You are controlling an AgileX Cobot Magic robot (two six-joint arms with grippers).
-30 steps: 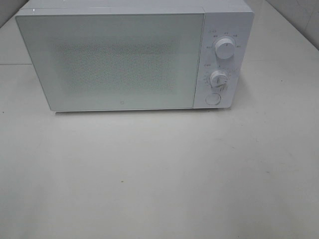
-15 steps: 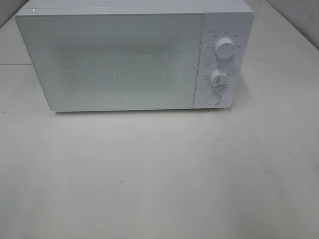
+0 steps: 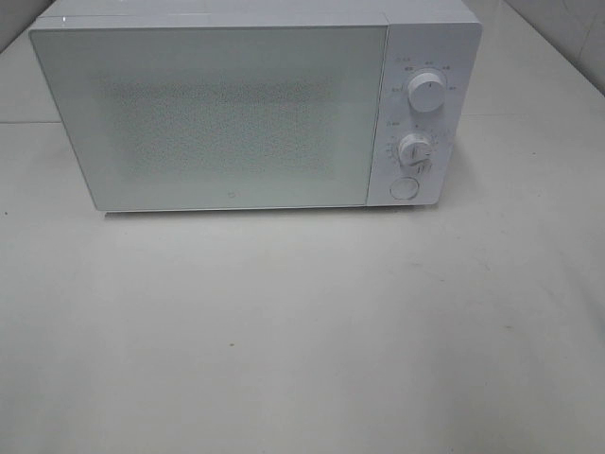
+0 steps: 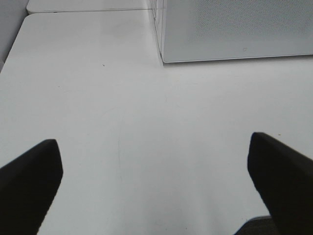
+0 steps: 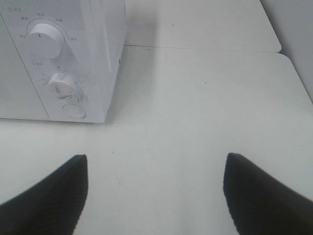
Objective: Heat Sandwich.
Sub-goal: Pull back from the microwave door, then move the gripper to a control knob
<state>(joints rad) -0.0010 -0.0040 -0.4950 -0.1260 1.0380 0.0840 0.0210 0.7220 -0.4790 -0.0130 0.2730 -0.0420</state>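
Looking down from the high camera, I see a pale, faintly speckled table [image 3: 302, 331] with a white microwave [image 3: 236, 113] at twelve o'clock. Its frosted door [image 3: 208, 118] is shut. Two knobs [image 3: 426, 94] and a round button [image 3: 404, 188] sit on its three o'clock side. A tiled wall [image 3: 567, 28] shows at two o'clock. The left gripper [image 4: 152, 142] and right gripper [image 5: 155, 157] hang over the table, fingers spread wide, holding nothing. I cannot tell where the sandwich is.
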